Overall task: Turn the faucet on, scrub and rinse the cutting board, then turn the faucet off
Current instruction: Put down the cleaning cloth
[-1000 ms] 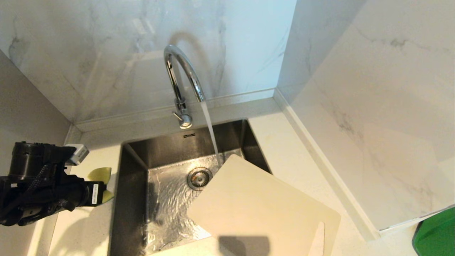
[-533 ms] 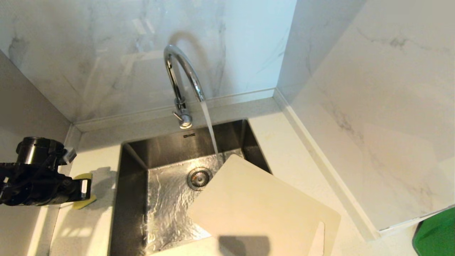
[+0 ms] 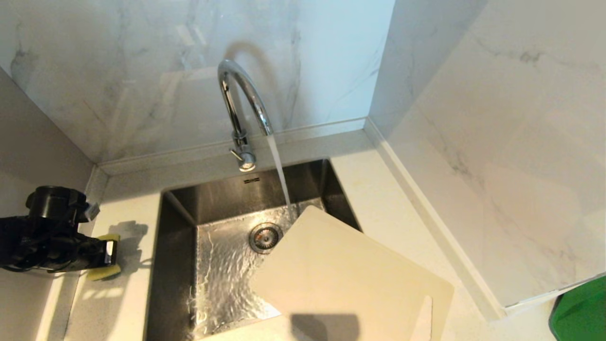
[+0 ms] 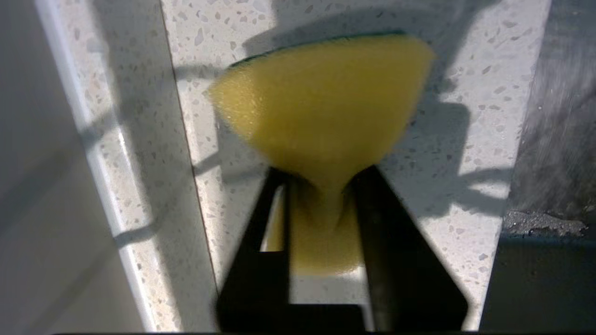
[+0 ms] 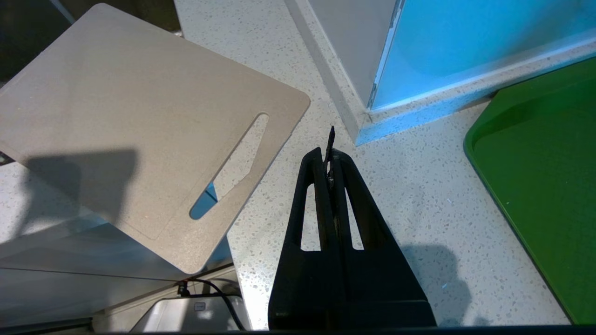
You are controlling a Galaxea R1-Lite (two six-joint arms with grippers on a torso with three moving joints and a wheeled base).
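while water from the faucet point(image 3: 244, 102) runs into the sink point(image 3: 222, 246), the cutting board point(image 3: 350, 279) lies tilted over its right rim, slot end toward the robot. the left gripper point(image 4: 321, 186), lower on the counter point(image 3: 118, 298) than a second ago, has its jaws partly apart around the sponge point(image 4: 321, 107). the right gripper point(image 5: 330, 153) is closed, empty.

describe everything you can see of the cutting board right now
The cutting board is a large, thin, cream-white rectangle with rounded corners, plastic by the look, and a long slot handle at one end. It lies flat and skewed, one end over the steel sink, the slotted end over the speckled counter. The faucet's stream falls just past its far corner. No hand touches it; a dark shadow lies across its near part.
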